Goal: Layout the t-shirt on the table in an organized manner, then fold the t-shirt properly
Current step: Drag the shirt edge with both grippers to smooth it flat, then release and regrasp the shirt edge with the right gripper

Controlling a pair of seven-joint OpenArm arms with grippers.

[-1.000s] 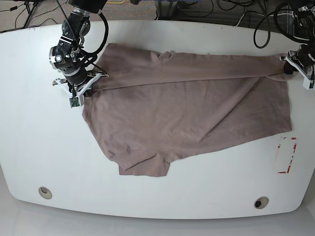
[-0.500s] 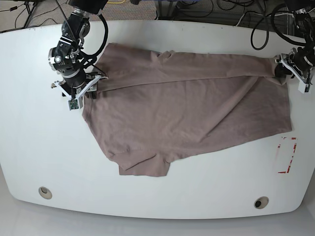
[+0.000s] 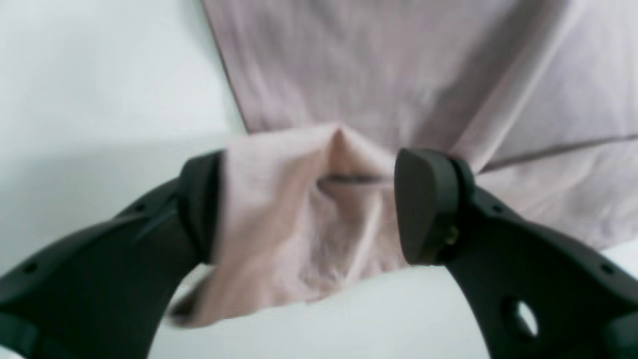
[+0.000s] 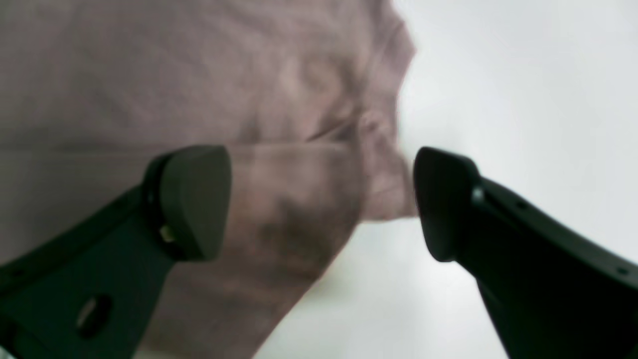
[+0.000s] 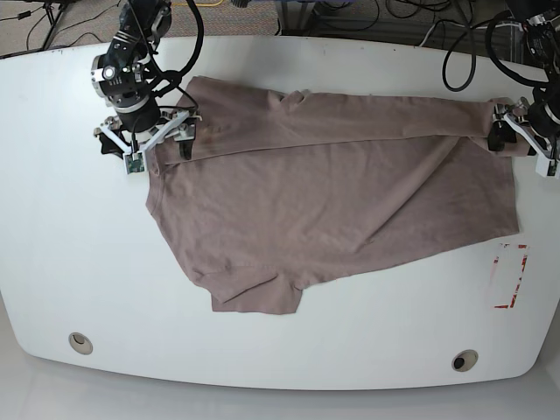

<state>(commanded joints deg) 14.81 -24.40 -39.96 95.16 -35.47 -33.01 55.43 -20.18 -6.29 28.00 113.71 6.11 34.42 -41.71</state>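
Nearest the base camera, two round grommets (image 5: 80, 343) sit in the white worktop (image 5: 105, 262), with a red tape outline (image 5: 510, 276) near its right edge. Beyond them lies the mauve t-shirt (image 5: 306, 201), spread across the worktop, its far part folded over in a long band and a sleeve-like flap (image 5: 262, 293) jutting towards the camera. At the band's left end, the right pincer (image 4: 321, 199) is spread wide over the cloth; at the other end, the left pincer (image 3: 306, 204) is also wide, with bunched cloth between its fingers. Both partly hide the t-shirt in the base view. Dark cables (image 5: 420, 13) tangle behind the worktop. Compared with the earlier frames, the right pincer has opened out, while the t-shirt's main spread looks unchanged.
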